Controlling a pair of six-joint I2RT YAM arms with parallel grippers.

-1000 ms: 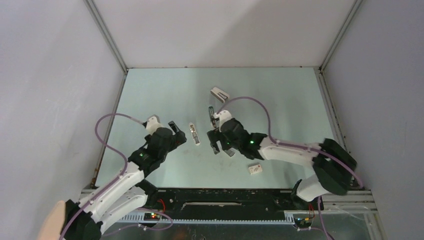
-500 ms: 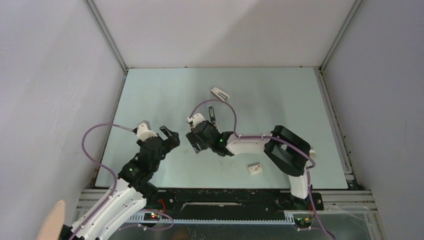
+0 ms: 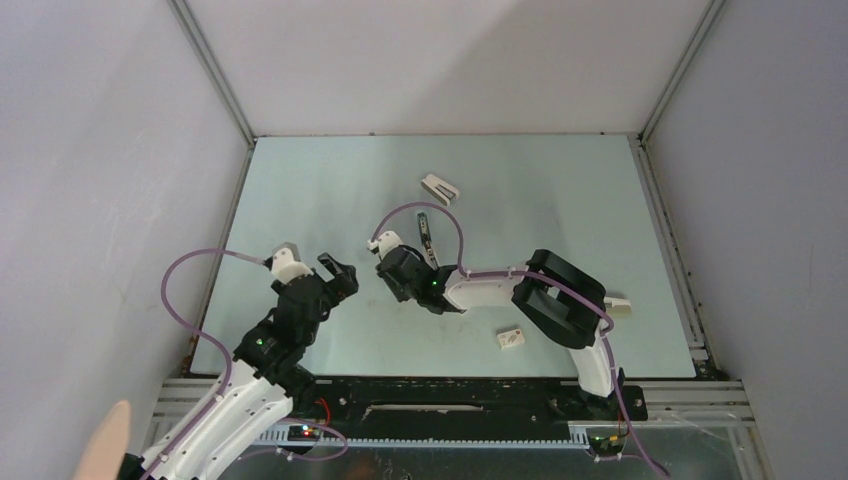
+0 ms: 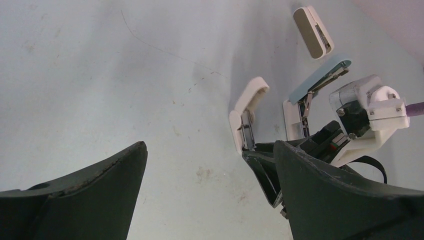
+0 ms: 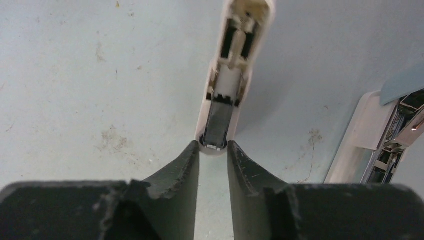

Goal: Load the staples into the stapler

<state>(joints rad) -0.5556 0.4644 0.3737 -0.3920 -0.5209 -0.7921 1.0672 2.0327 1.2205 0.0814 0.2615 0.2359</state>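
Note:
The stapler (image 3: 424,224), slim with a pale grey-blue arm (image 4: 320,77) and a white end, lies opened mid-table; it shows at the right edge of the right wrist view (image 5: 395,120). Left of it lies an opened white-and-cream stapler (image 4: 248,102). My right gripper (image 5: 214,145) has its jaws narrowed onto that one's near end (image 5: 240,50). A small dark grey metal block (image 5: 219,125), which looks like the staples, sits in its channel right at the fingertips. My left gripper (image 4: 210,150) hangs wide open and empty just left of both (image 3: 338,270).
A broader white wedge-shaped stapler (image 3: 440,188) lies farther back. A small white box with a red mark (image 3: 511,339) sits near the front right. The right arm's forearm stretches across the pale green table (image 3: 330,180). Grey walls enclose it on three sides.
My right arm swung left from beside the slim stapler to the white-and-cream one, and its jaws narrowed onto that one's end. The left arm barely moved, still open.

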